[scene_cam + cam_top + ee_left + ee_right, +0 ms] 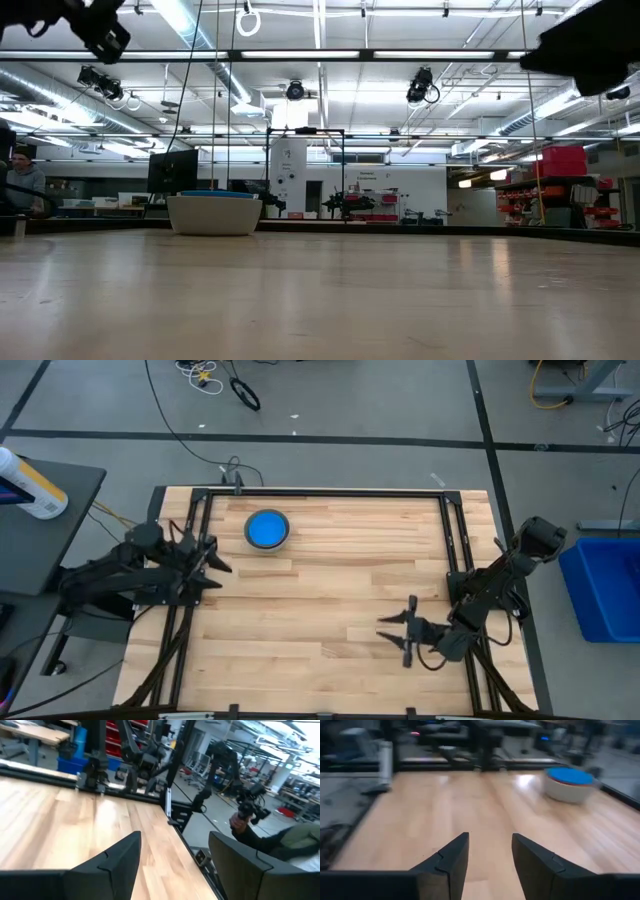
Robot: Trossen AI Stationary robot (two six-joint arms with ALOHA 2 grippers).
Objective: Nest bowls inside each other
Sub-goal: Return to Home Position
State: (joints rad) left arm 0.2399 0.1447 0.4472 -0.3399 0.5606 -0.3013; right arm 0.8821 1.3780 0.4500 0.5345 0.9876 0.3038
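- The bowls (pixel 267 529) stand as one stack near the counter's (pixel 330 590) far edge, toward its left corner. From above only the light blue bowl shows, inside a grey rim. In the low view the grey bowl (pixel 215 214) carries the rest, with a blue edge just above its lip.
- Any bowls between those two are hidden. The grey one probably sits at the bottom as the largest, so the nesting looks finished.
- The left hand (pixel 217 565) hangs by the left edge, near the stack but apart from it. Its fingers are spread and hold nothing.
- The right hand (pixel 400 630) is toward the near right corner, well apart from the stack, its fingers likewise parted and empty.
- Both seem held clear of the bowls so nothing gets nudged while the arms park.
- The counter is pale wood planking in a dark metal frame.
- Around it are grey floor, loose cables, a blue bin (pixel 605 585) past the right edge and a bottle (pixel 30 485) on a dark side table at left.
- Beyond is a lit workshop, with a person (pixel 20 175) seated.
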